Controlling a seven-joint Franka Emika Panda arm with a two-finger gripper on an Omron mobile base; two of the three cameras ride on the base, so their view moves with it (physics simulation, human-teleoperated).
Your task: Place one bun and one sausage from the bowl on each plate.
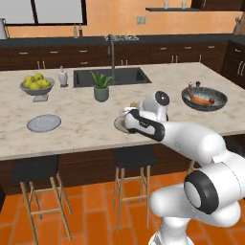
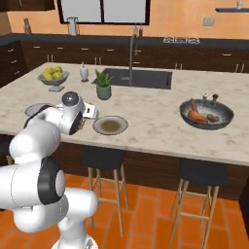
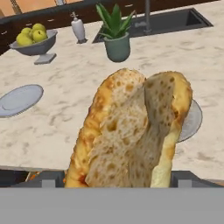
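1. Now the fingers (image 3: 118,186) are spread wide and hold a bun (image 3: 131,131), which sticks up right between them.
2. I think the step is bringing this bun to a plate.
3. The olive-brown plate (image 3: 192,120) sits on the tabletop (image 3: 65,118) just past the bun; the bun must go past it to the pale grey plate next.
4. The pale grey plate (image 3: 19,99) lies farther off, with nothing on it.
5. The bowl (image 2: 206,115) is well apart and has sausages (image 2: 197,115) in it.

The arm (image 1: 191,139) reaches forward, fingers (image 3: 48,178) spread wide around a bun (image 3: 131,131).
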